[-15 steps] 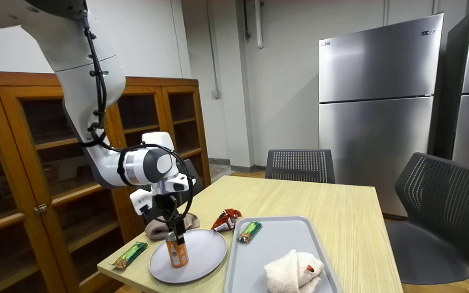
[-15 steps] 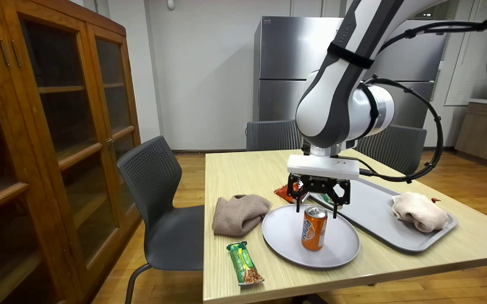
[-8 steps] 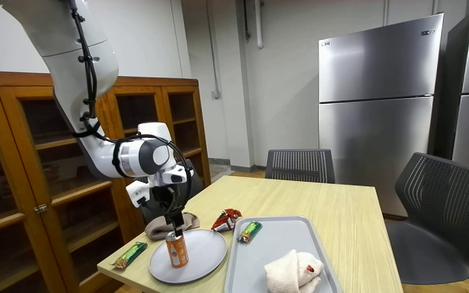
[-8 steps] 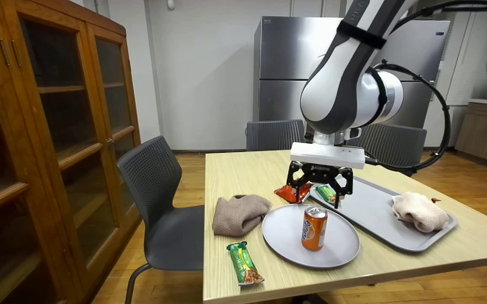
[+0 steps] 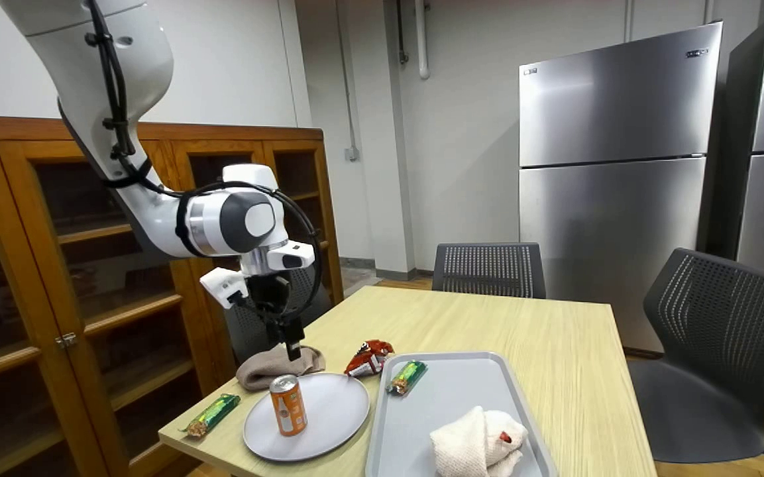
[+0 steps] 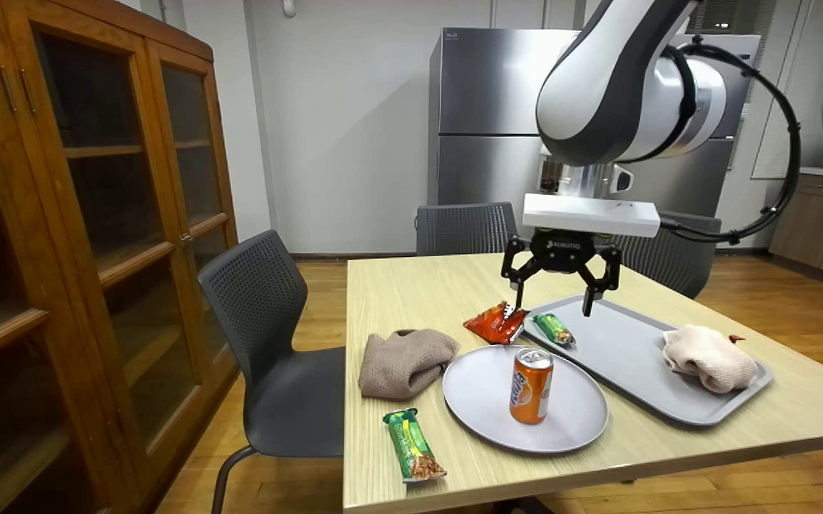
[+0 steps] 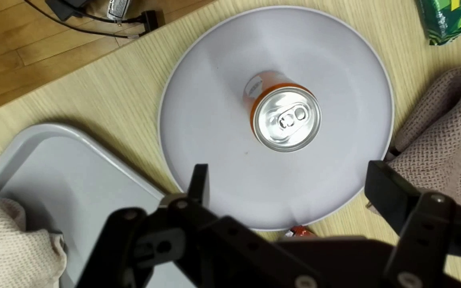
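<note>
My gripper (image 6: 552, 307) is open and empty, raised above the table toward the far side of the grey plate (image 6: 479, 392). Its spread fingers also frame part of the plate in the wrist view (image 7: 288, 178). An orange soda can (image 6: 531, 389) stands upright on the plate, apart from the gripper; its silver top (image 7: 287, 119) shows in the wrist view. A red snack packet (image 6: 495, 325) lies behind the plate, below the gripper in the image. A green bar (image 6: 554, 330) lies on the grey tray (image 6: 639, 364) beside it. In the wrist view the gripper hides most of the red packet.
A brown cloth (image 6: 405, 364) lies left of the plate, with another green bar (image 6: 412, 446) in front of it. A bunched cream cloth (image 6: 709, 358) with something red in it sits on the tray. Chairs (image 5: 488, 268) stand around the table (image 5: 554, 351). A wooden cabinet (image 5: 123, 305) stands behind the arm.
My gripper has risen from around the can and moved back from it, its fingers still spread. The can stays standing on the plate. The other things have not moved.
</note>
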Robot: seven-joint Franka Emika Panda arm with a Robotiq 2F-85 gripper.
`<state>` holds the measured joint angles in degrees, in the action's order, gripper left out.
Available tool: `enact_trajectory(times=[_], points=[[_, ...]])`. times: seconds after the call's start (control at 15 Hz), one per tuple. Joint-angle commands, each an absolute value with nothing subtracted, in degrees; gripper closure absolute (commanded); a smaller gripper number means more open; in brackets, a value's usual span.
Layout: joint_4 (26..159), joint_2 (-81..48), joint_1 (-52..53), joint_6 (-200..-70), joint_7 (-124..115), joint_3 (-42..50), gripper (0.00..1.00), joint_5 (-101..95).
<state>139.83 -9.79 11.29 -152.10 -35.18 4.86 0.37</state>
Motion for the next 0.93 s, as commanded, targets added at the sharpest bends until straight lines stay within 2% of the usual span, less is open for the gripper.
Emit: enact_trajectory(times=[0.0, 0.87], points=[[142.08, -3.84, 8.58, -146.64, -31.57, 3.61, 0.00, -1.36], [141.84, 6.42, 3.51, -130.13, -13.72, 2.56, 0.00, 4.37]])
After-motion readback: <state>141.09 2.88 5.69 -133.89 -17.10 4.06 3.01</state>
